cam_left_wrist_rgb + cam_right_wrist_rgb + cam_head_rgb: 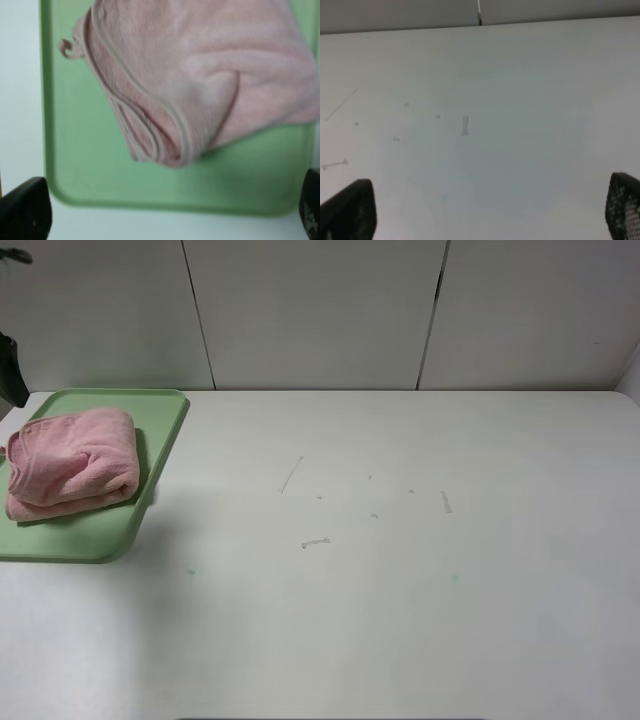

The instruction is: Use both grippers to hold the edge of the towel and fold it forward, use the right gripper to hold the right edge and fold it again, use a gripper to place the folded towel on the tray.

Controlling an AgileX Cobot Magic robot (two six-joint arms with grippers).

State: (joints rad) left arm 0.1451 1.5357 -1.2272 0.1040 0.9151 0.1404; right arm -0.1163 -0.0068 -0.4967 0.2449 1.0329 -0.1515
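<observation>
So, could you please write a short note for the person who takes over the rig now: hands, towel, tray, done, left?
Left hand: open, empty, above the tray's rim, clear of the towel.
Right hand: open, empty, over bare white table.
Pink towel: folded into a bundle, lying on the green tray at the table's left side, loop tag sticking out at a corner.
Done: both folds and the placement, as it looks.
Left: nothing visible, perhaps only parking the arms.

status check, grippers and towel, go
Left gripper open, empty, above the tray. Right gripper open, empty, over bare table. Towel folded, lying on the tray. Nothing in the way.
</observation>
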